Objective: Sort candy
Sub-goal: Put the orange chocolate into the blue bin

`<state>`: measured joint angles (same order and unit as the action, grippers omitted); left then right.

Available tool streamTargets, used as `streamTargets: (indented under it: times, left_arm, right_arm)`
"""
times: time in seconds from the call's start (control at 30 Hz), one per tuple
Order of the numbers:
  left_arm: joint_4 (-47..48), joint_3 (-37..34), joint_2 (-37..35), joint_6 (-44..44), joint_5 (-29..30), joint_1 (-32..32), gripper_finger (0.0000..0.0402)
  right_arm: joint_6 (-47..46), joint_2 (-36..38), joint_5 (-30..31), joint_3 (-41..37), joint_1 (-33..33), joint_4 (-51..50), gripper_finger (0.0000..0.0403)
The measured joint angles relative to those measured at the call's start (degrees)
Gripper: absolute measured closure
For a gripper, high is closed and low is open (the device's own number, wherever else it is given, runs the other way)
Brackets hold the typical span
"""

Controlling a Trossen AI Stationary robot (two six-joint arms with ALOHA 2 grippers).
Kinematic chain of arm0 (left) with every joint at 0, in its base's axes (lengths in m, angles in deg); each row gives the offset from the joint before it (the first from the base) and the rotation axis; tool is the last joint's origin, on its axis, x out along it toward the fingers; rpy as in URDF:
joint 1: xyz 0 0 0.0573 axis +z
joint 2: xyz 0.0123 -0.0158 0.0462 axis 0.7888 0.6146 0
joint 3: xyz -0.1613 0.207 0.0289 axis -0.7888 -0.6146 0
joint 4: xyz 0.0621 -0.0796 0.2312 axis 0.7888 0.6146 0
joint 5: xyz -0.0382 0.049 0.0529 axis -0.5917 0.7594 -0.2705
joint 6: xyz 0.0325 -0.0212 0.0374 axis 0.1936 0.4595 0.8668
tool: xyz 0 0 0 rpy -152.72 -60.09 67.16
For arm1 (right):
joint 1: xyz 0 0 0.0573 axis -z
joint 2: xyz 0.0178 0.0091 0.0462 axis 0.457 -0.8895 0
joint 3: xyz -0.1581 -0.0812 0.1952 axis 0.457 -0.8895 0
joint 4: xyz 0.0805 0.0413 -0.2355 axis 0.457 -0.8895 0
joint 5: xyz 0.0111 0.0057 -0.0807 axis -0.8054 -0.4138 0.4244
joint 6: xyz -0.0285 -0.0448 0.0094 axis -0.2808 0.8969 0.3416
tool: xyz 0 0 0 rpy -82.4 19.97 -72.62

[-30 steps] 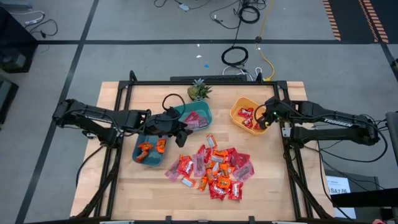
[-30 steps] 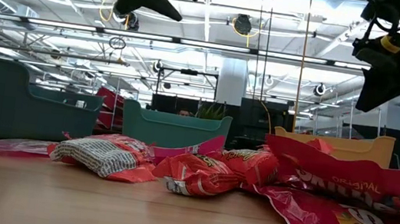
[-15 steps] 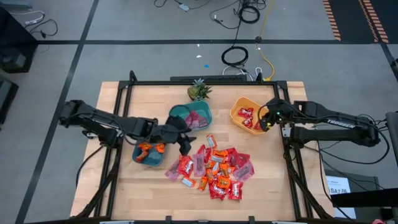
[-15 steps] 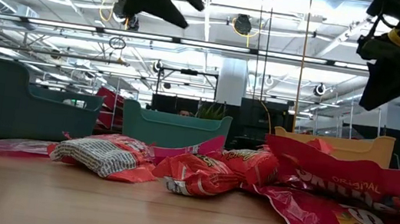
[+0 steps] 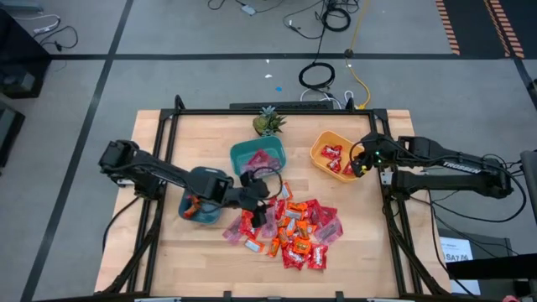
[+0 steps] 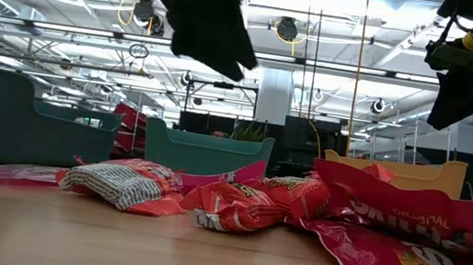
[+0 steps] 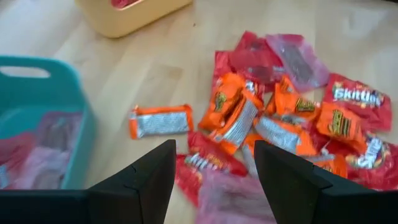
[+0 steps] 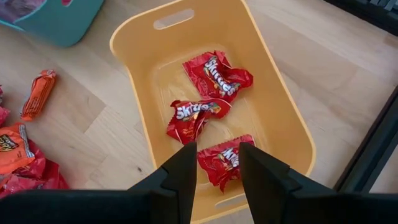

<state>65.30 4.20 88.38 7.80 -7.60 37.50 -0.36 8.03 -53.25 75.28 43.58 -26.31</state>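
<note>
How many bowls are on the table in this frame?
3: a yellow bowl at the right by the right claw, a teal bowl near the plant, and a dark teal bowl at the left, partly hidden under the left arm.

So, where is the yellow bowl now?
In the high view, the yellow bowl sits on the table's right side, right of the teal bowl, with the right gripper over its edge.
</note>
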Motion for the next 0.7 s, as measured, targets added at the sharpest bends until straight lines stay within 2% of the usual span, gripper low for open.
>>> streamTargets:
  times: [0.2, 0.37, 0.57, 0.7]
  left_arm:
    - [-1.77, 0.0, 4.8, 0.01, -3.23, -1.93, 0.0176]
    - [-3.67, 0.0, 7.57, 0.59, -3.4, -3.25, 0.0176]
    - [-12.46, 0.03, 10.17, 11.79, -3.43, -3.18, 0.0176]
    - [-14.81, 3.13, 13.8, 12.07, -3.11, -1.9, 0.0176]
  right_arm:
    - [0.09, 0.0, 0.02, 0.0, 0.0, 0.01, 0.0291]
    - [0.11, 0.0, 0.02, 0.0, 0.0, 0.02, 0.0291]
    - [0.02, 0.0, 0.0, 0.0, 0.0, 0.06, 0.0291]
    - [-0.48, 0.0, -0.2, 0.0, 0.0, 0.07, 0.0291]
